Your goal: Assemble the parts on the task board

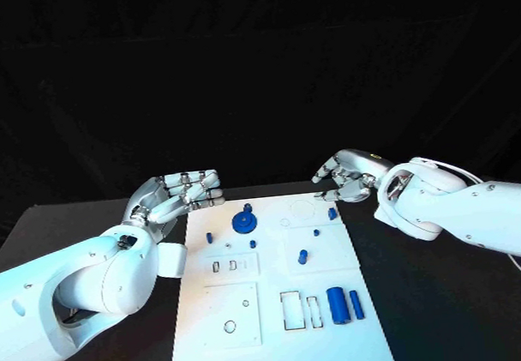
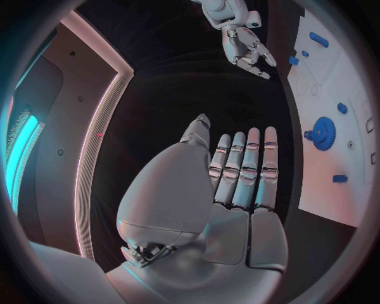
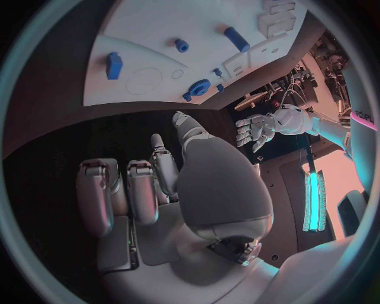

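Black surface [image 1: 448, 317] carries the white task board [image 1: 277, 351], both hands hovering at its far end. Left hand [image 1: 178, 197] part open, empty; right hand [image 1: 344, 177] loosely curled, empty too. Looks like pre-grasp: next means reaching for the small blue piece at the board's far right corner.

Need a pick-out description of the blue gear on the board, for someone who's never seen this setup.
Start at the white task board in the middle of the black table and go to its far end, between the two hands. The blue gear stands there, left of centre. It is the only round, toothed part; the other blue pieces are small pegs or plain cylinders, the biggest lying at the board's near right.
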